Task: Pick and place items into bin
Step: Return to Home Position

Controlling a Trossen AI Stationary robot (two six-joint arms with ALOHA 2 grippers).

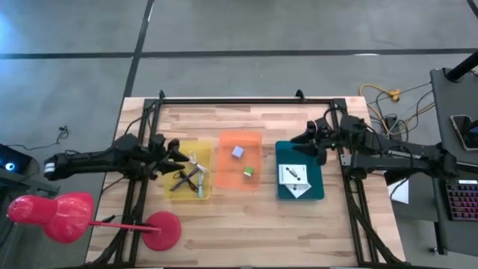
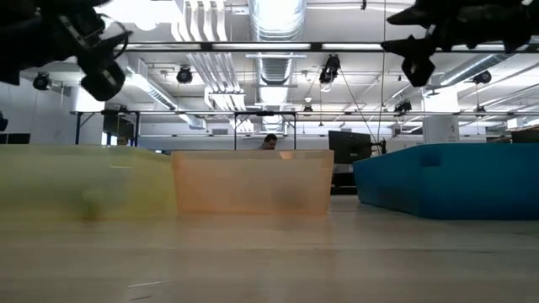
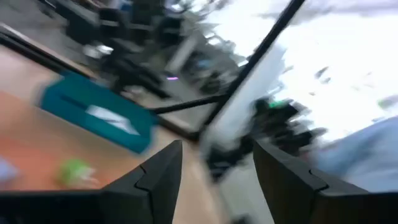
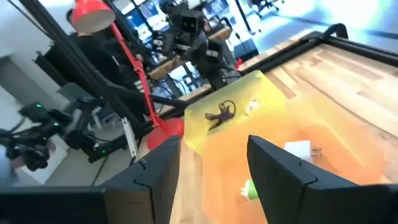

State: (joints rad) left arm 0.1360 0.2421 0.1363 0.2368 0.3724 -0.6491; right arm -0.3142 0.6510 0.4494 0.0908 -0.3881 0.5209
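Observation:
Three bins stand in a row: yellow [image 1: 188, 179], orange [image 1: 239, 170] and teal [image 1: 299, 196]. The orange bin holds a green cube [image 1: 248, 172] and a lavender cube [image 1: 237, 152]. White printed cards [image 1: 293, 178] lie in the teal bin. A black coiled cable [image 4: 221, 112] and other bundled cables lie in the yellow bin. My left gripper [image 1: 178, 155] hangs open above the yellow bin's far part. My right gripper [image 1: 302, 142] hangs open above the teal bin's far edge. Both are high over the table [image 2: 93, 50] [image 2: 418, 55] and hold nothing.
A red desk lamp stands with its base [image 1: 160, 229] on the table's near left corner, its head [image 1: 52, 217] off the left edge. A black frame [image 1: 246, 100] runs along the far edge. Bare wood lies in front of the bins [image 1: 254, 232].

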